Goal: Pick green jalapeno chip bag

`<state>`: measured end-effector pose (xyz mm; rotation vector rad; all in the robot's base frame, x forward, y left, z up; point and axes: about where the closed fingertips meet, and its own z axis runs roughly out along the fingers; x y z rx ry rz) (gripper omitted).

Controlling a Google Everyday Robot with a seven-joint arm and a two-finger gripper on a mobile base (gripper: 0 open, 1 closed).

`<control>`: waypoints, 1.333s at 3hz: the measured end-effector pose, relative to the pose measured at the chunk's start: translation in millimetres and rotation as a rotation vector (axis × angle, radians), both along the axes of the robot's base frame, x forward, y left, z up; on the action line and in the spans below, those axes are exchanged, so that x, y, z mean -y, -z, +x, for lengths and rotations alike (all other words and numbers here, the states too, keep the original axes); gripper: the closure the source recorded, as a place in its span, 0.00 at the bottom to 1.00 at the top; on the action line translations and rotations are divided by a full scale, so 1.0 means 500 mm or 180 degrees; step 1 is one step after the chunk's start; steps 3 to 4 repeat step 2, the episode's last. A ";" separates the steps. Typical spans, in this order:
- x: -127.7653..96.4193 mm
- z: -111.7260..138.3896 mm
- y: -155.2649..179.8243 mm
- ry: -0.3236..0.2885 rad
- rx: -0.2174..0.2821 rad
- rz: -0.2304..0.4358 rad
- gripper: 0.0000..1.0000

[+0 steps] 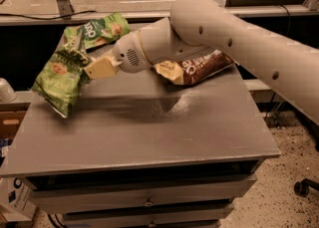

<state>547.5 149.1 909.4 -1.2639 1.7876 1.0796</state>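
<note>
The green jalapeno chip bag [61,77] is olive green and crinkled, with a small red-orange picture. It hangs tilted at the left of the grey cabinet top [149,132], lifted off the surface, its lower corner inside the left edge. My gripper [89,66] is shut on the bag's right edge, with its cream fingers [101,67] pinching it. The white arm reaches in from the upper right.
A smaller bright green bag with white letters [102,29] lies at the back left. A brown and cream bag [194,67] lies at the back right under the arm. Drawers [144,199] sit below the top. A white object [6,91] stands at far left.
</note>
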 end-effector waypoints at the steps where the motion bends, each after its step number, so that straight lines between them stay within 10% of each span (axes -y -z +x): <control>1: -0.018 -0.027 -0.052 -0.0079 0.0151 0.0111 1.00; 4: -0.021 -0.030 -0.055 -0.0091 0.0161 0.0118 1.00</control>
